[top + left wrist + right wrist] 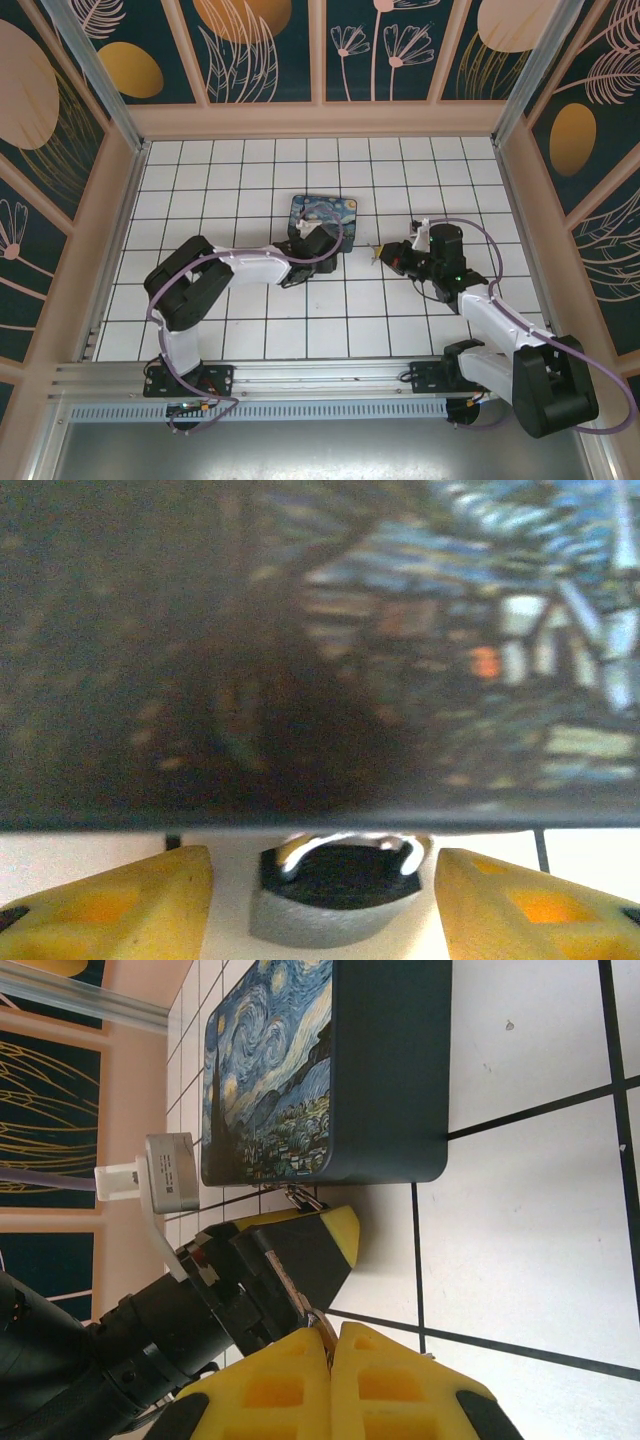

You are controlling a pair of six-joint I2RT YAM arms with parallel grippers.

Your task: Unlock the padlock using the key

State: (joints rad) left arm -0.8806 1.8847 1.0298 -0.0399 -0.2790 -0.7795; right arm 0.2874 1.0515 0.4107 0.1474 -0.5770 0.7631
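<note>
While the padlock [340, 878] lies on the surface [80, 842] against the painted box [320, 650], between the parted fingers of the left hand [322, 905], we should close squarely on its body; the right hand [330, 1335], pinched on the key [318, 1318], hangs nearby.

Left jaws at the near edge of the blue painted box [325, 207], right jaws nearby above white tiles [220, 190]
</note>
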